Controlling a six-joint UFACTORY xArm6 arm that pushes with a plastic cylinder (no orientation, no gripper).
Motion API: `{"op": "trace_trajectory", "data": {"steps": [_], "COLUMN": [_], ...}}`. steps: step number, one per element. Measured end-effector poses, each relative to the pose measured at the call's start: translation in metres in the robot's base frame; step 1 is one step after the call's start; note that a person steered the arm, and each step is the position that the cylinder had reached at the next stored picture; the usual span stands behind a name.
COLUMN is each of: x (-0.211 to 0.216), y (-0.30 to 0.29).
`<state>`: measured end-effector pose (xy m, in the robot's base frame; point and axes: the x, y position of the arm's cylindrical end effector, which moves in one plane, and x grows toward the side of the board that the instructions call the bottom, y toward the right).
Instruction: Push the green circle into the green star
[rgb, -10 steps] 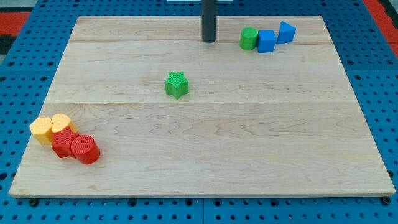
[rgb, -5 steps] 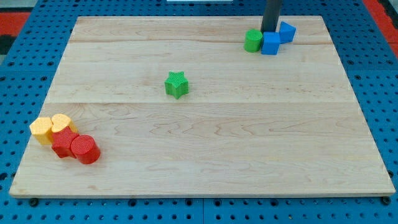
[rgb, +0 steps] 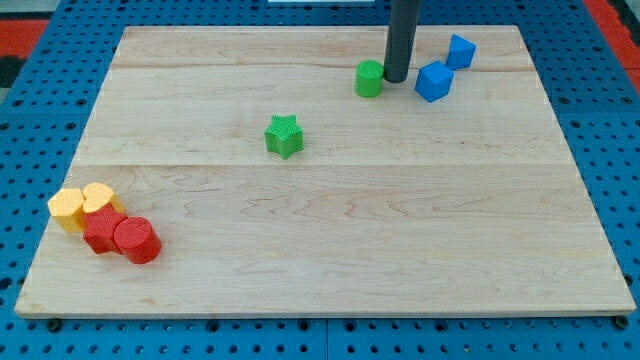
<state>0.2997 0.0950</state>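
Observation:
The green circle (rgb: 369, 78) lies on the wooden board near the view's top, right of centre. My tip (rgb: 396, 79) stands right beside it, touching or nearly touching its right side. The green star (rgb: 284, 135) lies lower and to the left of the circle, well apart from it. The dark rod rises from my tip out of the view's top.
A blue cube (rgb: 433, 81) lies just right of my tip and another blue block (rgb: 460, 50) is above and right of it. At the view's lower left sit two yellow blocks (rgb: 80, 206) and two red blocks (rgb: 123, 236) in a cluster. The board (rgb: 330, 250) rests on a blue pegboard.
My tip moved level between the green circle and the blue cube. The green circle slid left and a little down towards the star. The blue cube moved slightly down.

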Motion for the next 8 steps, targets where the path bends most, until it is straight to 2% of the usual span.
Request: {"op": "trace_trajectory", "data": {"steps": [1,2,3,4,7,8], "x": [-0.026,-0.022,0.014,0.023,0.023,0.033], "y": [-0.026,-0.028,-0.035,-0.088,-0.164,-0.153]}}
